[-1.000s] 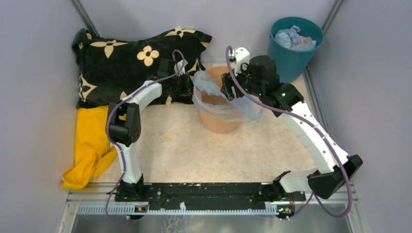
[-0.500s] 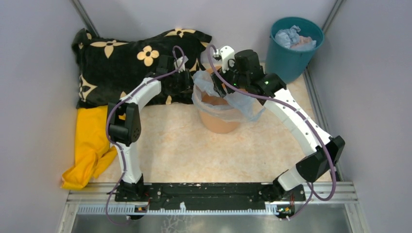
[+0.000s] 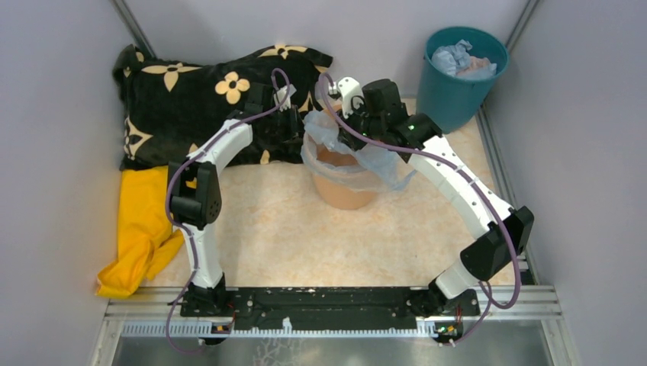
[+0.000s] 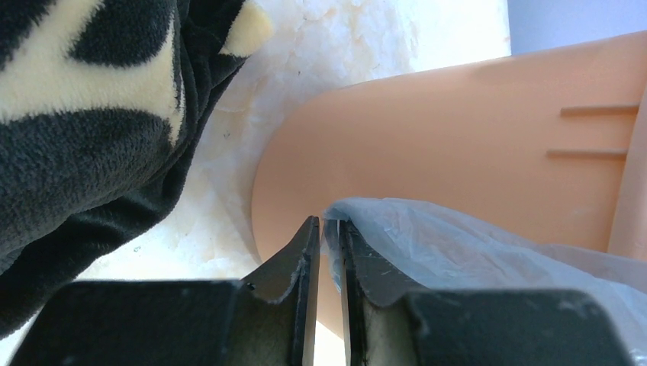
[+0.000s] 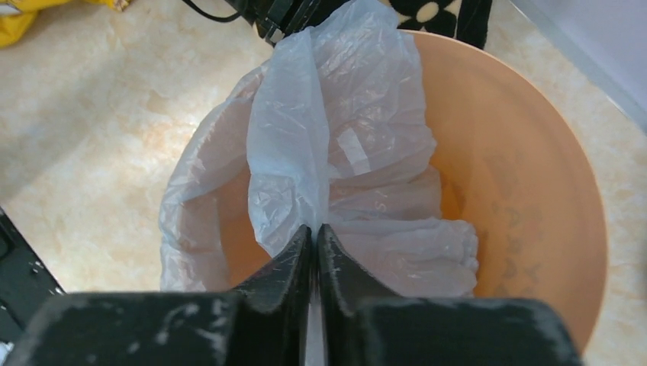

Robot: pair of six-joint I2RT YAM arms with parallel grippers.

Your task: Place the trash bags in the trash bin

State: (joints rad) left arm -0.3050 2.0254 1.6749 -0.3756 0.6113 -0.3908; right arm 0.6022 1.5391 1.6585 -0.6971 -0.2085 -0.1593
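A yellow cloth (image 3: 141, 229) lies crumpled at the far left of the table (image 3: 290, 229). Behind it, a black flowered cushion (image 3: 191, 99) stretches right and crowds the left gripper (image 4: 326, 226). That gripper's jaws pinch the edge of the trash bag (image 4: 473, 252) at the left rim of the trash bin (image 4: 458, 145). The bag drapes partly inside the bin and partly over its rim. Above the bin, the right gripper (image 5: 315, 231) is clamped on a fold of film. A teal bucket (image 3: 450, 99) stands well apart at the back right.

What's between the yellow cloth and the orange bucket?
In the top view, only the left arm stands between yellow cloth and orange bucket, over bare tabletop.
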